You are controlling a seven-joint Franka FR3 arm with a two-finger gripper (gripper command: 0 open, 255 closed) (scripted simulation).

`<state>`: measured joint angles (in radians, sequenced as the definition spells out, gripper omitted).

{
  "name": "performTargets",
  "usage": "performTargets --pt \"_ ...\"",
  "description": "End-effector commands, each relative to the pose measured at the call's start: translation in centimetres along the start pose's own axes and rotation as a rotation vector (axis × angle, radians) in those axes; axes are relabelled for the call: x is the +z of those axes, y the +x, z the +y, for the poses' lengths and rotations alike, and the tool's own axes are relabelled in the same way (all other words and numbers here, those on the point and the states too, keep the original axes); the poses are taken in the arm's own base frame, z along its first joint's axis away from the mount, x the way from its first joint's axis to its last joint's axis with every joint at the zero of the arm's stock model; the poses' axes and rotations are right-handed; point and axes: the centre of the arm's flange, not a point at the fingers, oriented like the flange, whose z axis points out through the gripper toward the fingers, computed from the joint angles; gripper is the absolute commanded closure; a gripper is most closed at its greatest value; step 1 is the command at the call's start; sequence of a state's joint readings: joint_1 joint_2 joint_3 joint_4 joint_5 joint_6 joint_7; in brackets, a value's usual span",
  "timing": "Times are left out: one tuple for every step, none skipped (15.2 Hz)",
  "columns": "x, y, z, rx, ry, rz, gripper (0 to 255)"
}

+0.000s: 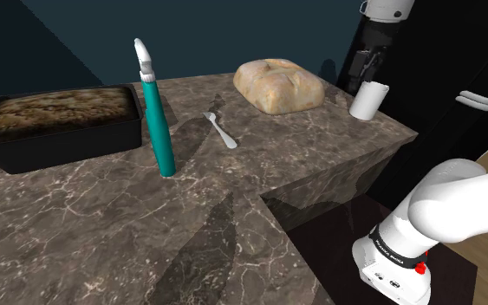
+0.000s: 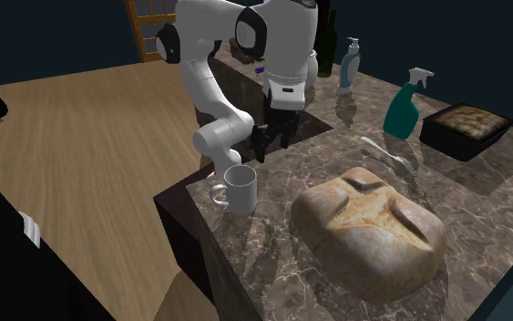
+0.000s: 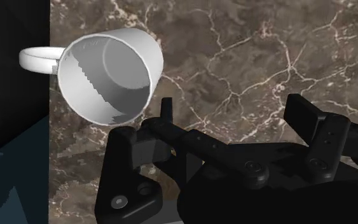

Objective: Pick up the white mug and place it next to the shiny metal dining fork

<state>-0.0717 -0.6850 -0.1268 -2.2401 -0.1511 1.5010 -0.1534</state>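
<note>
1. The only lettering I found sat on a dark band near the base of the arm [image 1: 458, 204], and it was too small to read.
2. The white mug [image 1: 367, 100] [image 2: 239, 189] [image 3: 110, 73] stood upright and empty at the far right corner of the marble counter [image 1: 103, 234] in the shoulder view. It was close to the edge, with its handle pointing out past it.
3. The gripper [image 2: 272, 141] [image 3: 234, 111] hung over the counter just beside the mug. Its fingers were spread wide with nothing between them, and the mug sat outside them.
4. The metal fork [image 1: 220, 130] [image 2: 389, 157] lay flat, well apart from the mug, with a bread loaf [image 1: 278, 84] [image 2: 370, 228] between them.
5. A black baking tray [image 1: 60, 143] [image 2: 464, 141] at the shoulder view's far left held a brown, crusted bake that reached nearly to its rim.
6. A teal spray bottle [image 1: 158, 130] [image 2: 402, 109] stood upright between tray and fork, and I could not tell what it held.
</note>
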Motion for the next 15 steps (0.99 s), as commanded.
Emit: performTargets --pt "0.6 0.1 2.8 -0.006 0.015 -0.042 0" --pt "0.9 0.2 4.2 -0.008 0.022 -0.062 0" --pt "1.3 0.3 5.6 -0.010 0.029 -0.083 0" --pt "1.6 0.4 6.8 -0.012 0.035 -0.101 0" --pt "2.1 0.3 6.8 -0.012 0.035 -0.101 0" --pt "2.6 0.3 6.8 -0.012 0.035 -0.101 0" --pt "3.1 0.2 6.7 -0.012 0.035 -0.101 0" --pt "3.7 0.2 6.7 -0.012 0.035 -0.101 0" --pt "4.2 0.1 6.7 -0.012 0.035 -0.101 0" --pt "4.7 0.1 6.7 -0.012 0.035 -0.101 0" --pt "5.2 0.0 6.7 -0.012 0.035 -0.101 0" --pt "5.5 0.0 6.6 -0.012 0.035 -0.101 0" --pt "5.5 0.0 6.6 -0.012 0.035 -0.101 0" --pt "5.5 0.0 6.6 -0.012 0.035 -0.101 0" --pt "5.5 0.0 6.6 -0.012 0.035 -0.101 0"
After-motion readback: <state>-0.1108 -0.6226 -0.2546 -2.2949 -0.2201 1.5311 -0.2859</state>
